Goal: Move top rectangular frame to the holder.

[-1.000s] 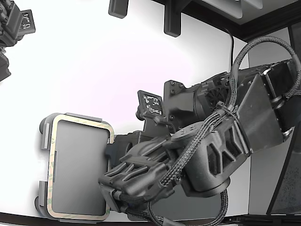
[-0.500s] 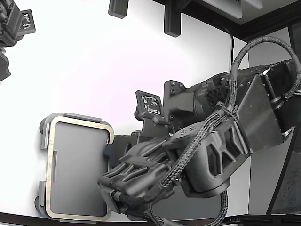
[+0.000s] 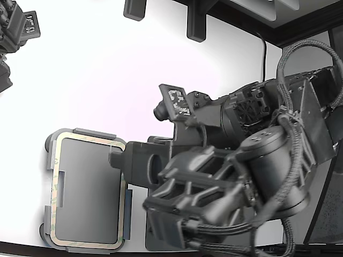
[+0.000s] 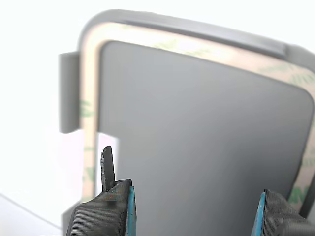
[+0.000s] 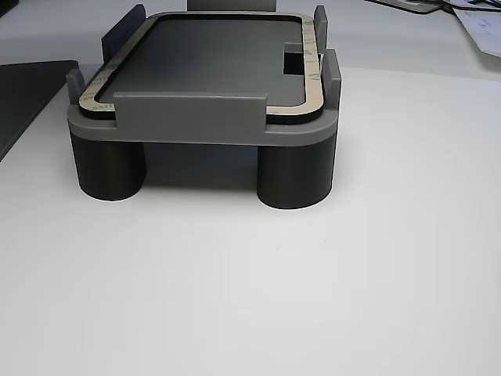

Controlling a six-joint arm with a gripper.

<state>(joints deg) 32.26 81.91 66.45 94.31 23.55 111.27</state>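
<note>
The cream, green-marked rectangular frame [image 3: 88, 140] lies flat in the light grey holder [image 3: 49, 152], around a dark grey insert. It also shows in the wrist view [image 4: 88, 113] and in the other view [image 5: 313, 78]. The holder shows in the wrist view [image 4: 172, 22], and in the other view it stands on round legs [image 5: 188, 117]. My gripper [image 3: 120, 182] hangs over the frame's edge on the exterior view's right. In the wrist view the gripper [image 4: 189, 206] is open, its blue-padded fingers [image 4: 106, 196] wide apart with nothing between them.
My arm's bulk [image 3: 241, 176] and cables fill the exterior view's right and lower middle. A second dark arm [image 3: 16, 32] sits at the top left corner. Dark posts [image 3: 195, 24] stand at the table's far edge. A dark slab [image 5: 23, 94] lies left of the holder in the other view.
My arm has changed pose, its big joints swinging to the exterior view's right and toward the camera. The gripper now reaches in near the frame's upper right corner. The frame lies squarer in the holder.
</note>
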